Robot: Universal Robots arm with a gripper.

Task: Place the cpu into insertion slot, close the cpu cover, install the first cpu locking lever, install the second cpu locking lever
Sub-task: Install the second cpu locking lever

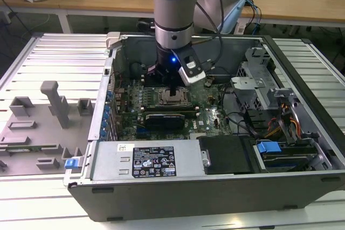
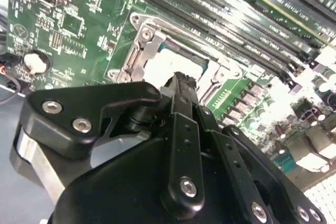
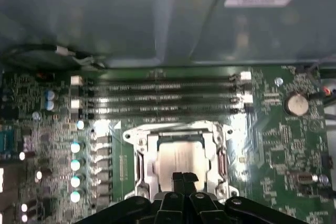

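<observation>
The insertion slot (image 1: pixel 171 96) sits on the green board inside the open computer case. In both wrist views the cpu (image 3: pixel 181 156) (image 2: pixel 157 66) lies flat in it, its pale top showing through the window of the cpu cover (image 3: pixel 143 156). The silver cover frame (image 2: pixel 137 56) lies down around the chip. My gripper (image 3: pixel 184 178) (image 2: pixel 181 80) points straight down at the near edge of the chip. Its fingers are shut together with nothing between them. In the exterior view the gripper (image 1: pixel 172 91) reaches down onto the socket. The locking levers lie down along the sides of the socket.
Long black memory slots (image 3: pixel 163 98) run just beyond the socket, and a coin battery (image 3: pixel 296 104) sits to one side. A long black card (image 1: pixel 164 118), the power supply (image 1: pixel 148 160) and drive cage (image 1: pixel 259 87) crowd the case. Grey fixtures (image 1: pixel 54 103) stand outside on the exterior view's left.
</observation>
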